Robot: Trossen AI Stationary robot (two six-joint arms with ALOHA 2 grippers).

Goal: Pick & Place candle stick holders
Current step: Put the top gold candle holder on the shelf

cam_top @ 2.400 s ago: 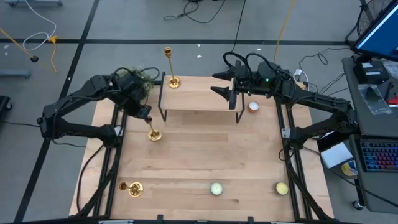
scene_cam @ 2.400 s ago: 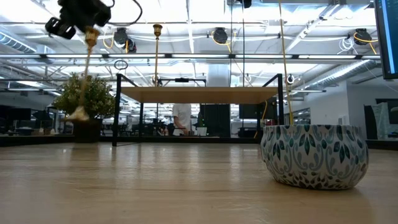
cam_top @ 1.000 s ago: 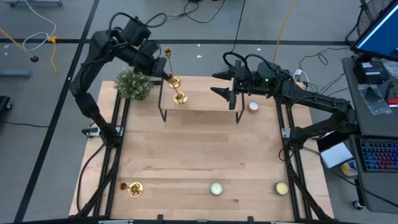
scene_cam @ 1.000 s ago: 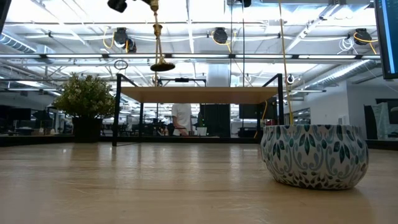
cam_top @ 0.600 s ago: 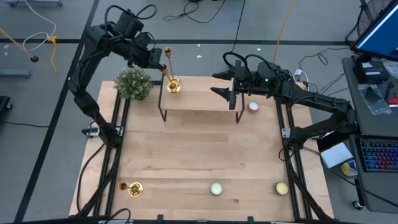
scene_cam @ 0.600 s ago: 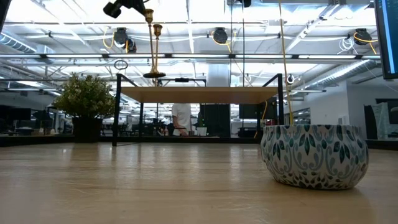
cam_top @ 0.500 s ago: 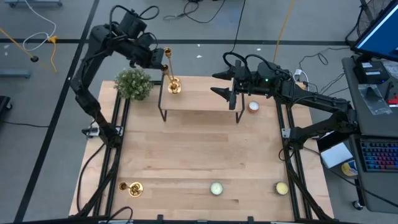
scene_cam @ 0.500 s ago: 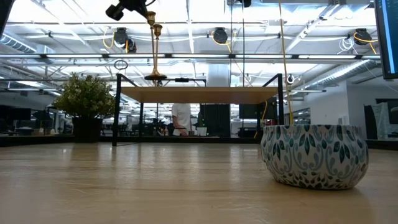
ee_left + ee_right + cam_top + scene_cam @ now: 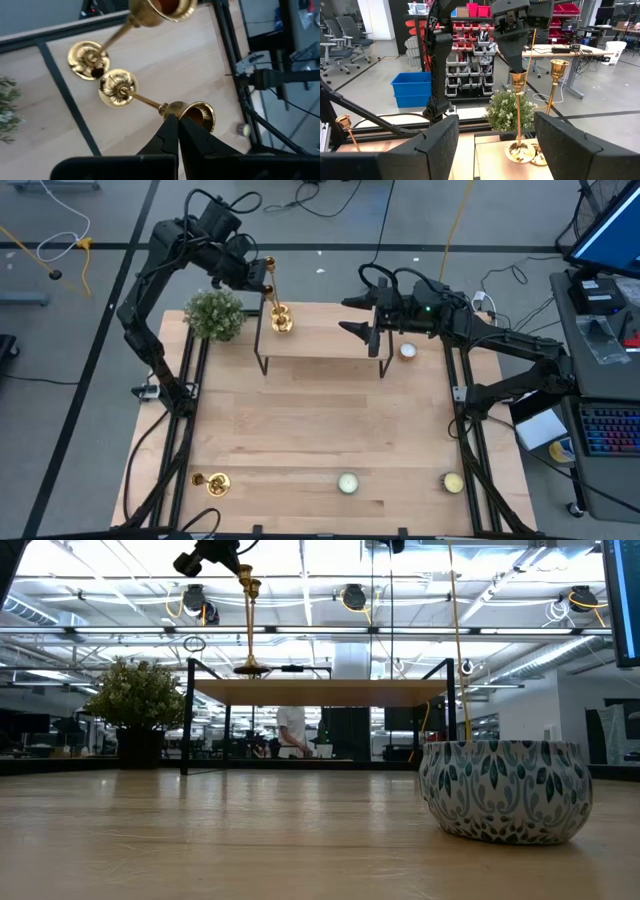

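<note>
Left hand (image 9: 174,122) clenched on cup rim of one candle stick holder (image 9: 281,321), gripping top so stem hangs upright, base meeting raised shelf (image 9: 320,340) at far edge of surface (image 9: 320,430). Second holder (image 9: 89,59) stands just beside it on shelf, bases nearly touching. Third holder (image 9: 212,482) stands near front left corner of surface. Right hand (image 9: 362,320) waits released by shelf's right end.
</note>
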